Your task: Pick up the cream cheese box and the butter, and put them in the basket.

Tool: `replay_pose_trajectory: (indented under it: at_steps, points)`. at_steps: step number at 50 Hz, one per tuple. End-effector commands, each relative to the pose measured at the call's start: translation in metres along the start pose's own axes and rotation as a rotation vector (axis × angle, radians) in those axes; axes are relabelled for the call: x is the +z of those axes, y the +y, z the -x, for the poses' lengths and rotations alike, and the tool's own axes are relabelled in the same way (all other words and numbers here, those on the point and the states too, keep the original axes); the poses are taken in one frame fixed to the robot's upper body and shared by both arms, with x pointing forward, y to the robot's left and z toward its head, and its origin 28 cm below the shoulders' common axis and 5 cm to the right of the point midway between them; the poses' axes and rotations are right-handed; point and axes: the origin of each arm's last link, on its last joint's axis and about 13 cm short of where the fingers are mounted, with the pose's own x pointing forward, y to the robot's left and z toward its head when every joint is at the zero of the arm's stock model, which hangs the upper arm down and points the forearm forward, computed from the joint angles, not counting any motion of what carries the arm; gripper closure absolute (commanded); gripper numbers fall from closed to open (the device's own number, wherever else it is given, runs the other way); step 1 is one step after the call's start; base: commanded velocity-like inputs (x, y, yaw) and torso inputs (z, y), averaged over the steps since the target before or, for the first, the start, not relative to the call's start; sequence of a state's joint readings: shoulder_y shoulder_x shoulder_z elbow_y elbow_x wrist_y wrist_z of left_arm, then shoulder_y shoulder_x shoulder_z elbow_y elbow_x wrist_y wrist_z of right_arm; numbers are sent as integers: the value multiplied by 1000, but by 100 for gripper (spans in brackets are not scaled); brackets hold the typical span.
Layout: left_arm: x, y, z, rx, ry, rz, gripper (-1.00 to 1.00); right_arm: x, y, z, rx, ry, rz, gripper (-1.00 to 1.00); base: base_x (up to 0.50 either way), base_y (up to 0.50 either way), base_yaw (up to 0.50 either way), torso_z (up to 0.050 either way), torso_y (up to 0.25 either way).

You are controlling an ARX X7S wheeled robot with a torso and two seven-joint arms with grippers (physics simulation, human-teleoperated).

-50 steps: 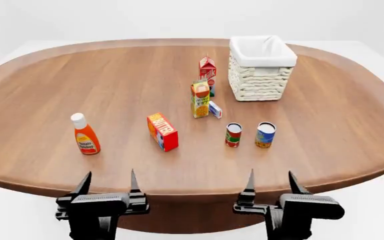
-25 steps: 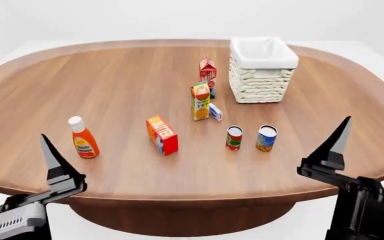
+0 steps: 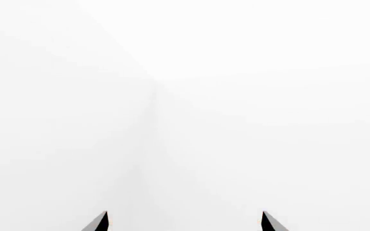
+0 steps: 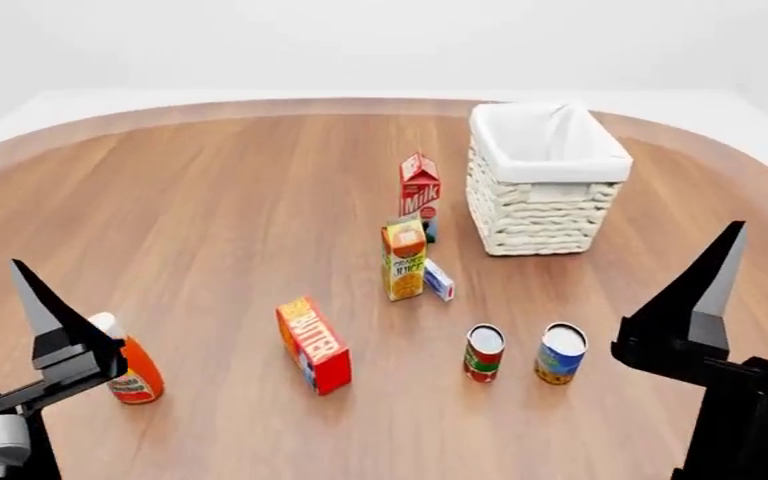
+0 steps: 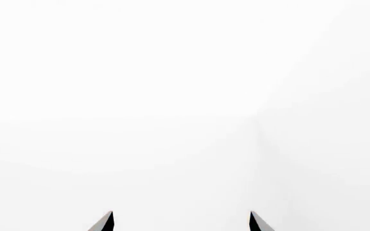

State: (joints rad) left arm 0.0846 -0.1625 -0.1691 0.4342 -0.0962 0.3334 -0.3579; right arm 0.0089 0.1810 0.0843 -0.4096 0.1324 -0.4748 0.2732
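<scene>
At frame bottom, left gripper (image 4: pixel 37 300) hides part of the orange ketchup bottle (image 4: pixel 137 378). Right gripper (image 4: pixel 711 275) is cut off. Both sets of fingers spread wide in the wrist views, gripping nothing.

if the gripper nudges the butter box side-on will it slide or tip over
The butter stands on a narrow long edge with its broad face upright, so a push high on that face would probably topple it flat. A low push along its length should more likely slide it on the smooth table. It looks stiff-sided and light.
</scene>
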Motion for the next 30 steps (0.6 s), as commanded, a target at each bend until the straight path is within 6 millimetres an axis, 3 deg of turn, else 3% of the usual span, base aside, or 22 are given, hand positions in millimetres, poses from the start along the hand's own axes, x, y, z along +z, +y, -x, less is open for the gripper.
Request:
replay_pose_trajectory:
  at_steps: [1,30]
  points:
    - [2,2,-1,3,-11,-21,-100,6,0,-1,14,-31,7,-100,500,0,0,0,0]
    - [5,0,-1,-7,-13,-17,-100,9,1,-1,28,-38,-1,-100,500,0,0,0,1]
